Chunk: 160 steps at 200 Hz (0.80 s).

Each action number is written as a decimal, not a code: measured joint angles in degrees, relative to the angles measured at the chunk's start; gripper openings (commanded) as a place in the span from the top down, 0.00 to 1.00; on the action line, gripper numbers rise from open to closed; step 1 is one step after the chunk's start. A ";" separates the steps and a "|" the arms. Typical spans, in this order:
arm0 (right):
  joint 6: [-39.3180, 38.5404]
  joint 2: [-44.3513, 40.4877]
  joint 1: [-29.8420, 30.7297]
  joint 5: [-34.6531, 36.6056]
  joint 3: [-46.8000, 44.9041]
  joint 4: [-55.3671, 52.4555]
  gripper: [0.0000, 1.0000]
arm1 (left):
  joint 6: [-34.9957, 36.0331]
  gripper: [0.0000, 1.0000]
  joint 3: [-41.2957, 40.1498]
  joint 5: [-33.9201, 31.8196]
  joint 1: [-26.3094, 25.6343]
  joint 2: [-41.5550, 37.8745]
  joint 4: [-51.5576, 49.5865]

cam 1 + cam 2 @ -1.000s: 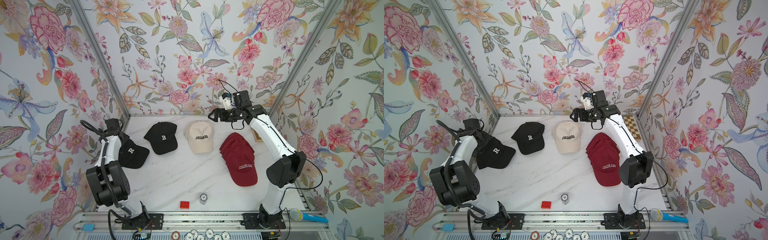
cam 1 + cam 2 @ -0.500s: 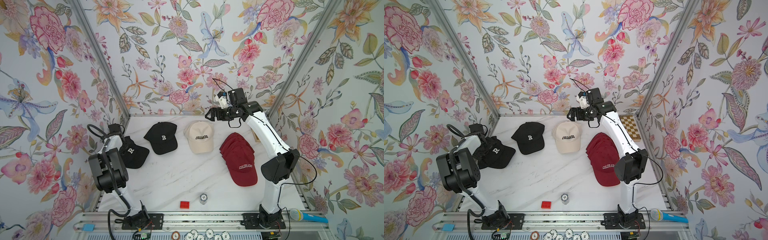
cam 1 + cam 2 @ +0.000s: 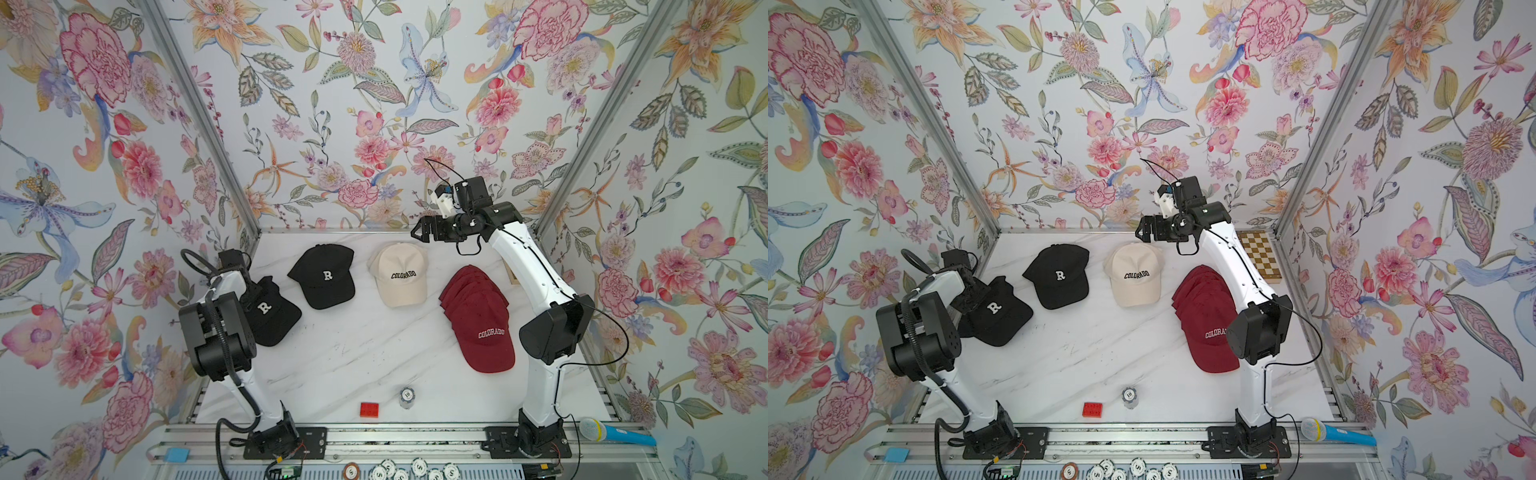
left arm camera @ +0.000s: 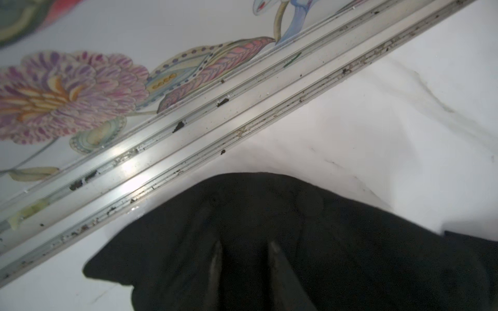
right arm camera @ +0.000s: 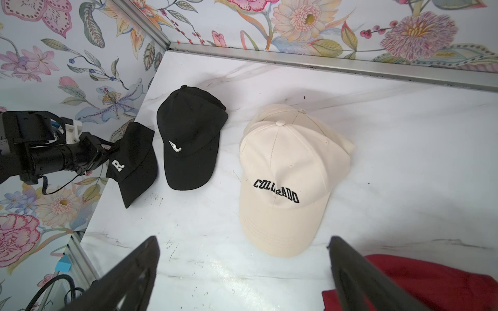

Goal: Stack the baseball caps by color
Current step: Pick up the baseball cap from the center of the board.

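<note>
Enclosure of three walls (image 3: 374,83) papered in a pastel floral print, joined at the corners by aluminium posts (image 3: 201,116). The tabletop (image 3: 353,353) is white marble with grey veining, evenly lit. A slotted aluminium rail (image 3: 415,434) borders its near edge.

Lettering I can read on the caps
White "R" on the leftmost black cap (image 3: 270,318) and second black cap (image 3: 326,276); black "COLORADO" on the cream cap (image 3: 401,276); white "COLORADO" on the top maroon cap (image 3: 486,332).
</note>
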 measured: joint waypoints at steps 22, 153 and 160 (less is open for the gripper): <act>0.00 0.00 -0.22 0.39 0.00 -0.04 0.01 | 0.28 1.00 0.00 0.59 -0.66 0.00 -0.44; 0.63 -6.25 0.39 1.38 -18.67 5.22 0.01 | 2.78 1.00 0.46 1.42 -5.95 -8.61 -7.61; 0.76 -7.08 0.39 1.38 -19.98 5.86 0.01 | 2.80 1.00 0.50 1.42 -6.03 -9.11 -7.98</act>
